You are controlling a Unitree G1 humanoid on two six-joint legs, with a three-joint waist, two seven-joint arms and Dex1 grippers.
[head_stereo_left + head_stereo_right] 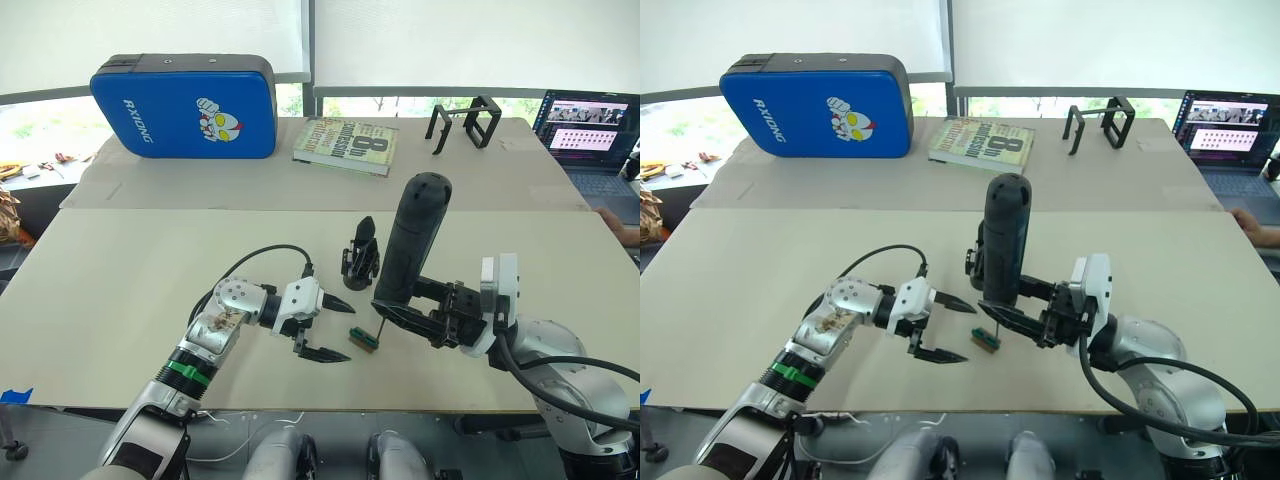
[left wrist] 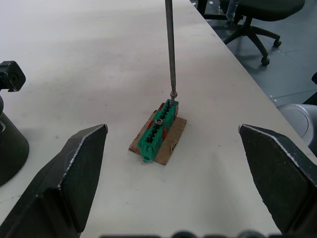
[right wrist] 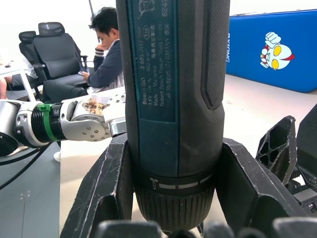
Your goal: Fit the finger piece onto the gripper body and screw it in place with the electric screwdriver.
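**Screwdriver bit down on the green block, left gripper waiting open**

Nearest the table's [image 1: 120, 290] front edge, the left gripper [image 1: 325, 326] hangs low over the surface with its two black fingers spread wide and nothing between them. It faces the small green-and-brown block [image 1: 363, 340], which lies flat on the table just beyond its fingertips. My reading is that it is kept open and close so it can steady or pick up a part when needed.

The right gripper [image 1: 412, 308] is pressed around the lower barrel of the electric screwdriver [image 1: 410, 240], one finger on each side, as the right wrist view shows. The tool stands nearly upright, its long axis running top to bottom with a slight lean, rounded end up and thin metal bit pointing down. In the left wrist view the bit tip [image 2: 173, 94] touches the far end of the green block, beside a screw head [image 2: 159, 121] seated in it; I judge the tool is held vertical so the bit can meet a screw squarely, probably to collect one.

Just behind the screwdriver, toward the table's middle, the gripper body [image 1: 359, 258] stands on its round base with its pointed finger aimed upward, untouched. I cannot pick out the finger piece with certainty.

Along the far edge lie a blue pad [image 1: 185, 105], a book [image 1: 346, 146] and a black wire stand [image 1: 465, 124], with a laptop [image 1: 590, 135] at the far right corner
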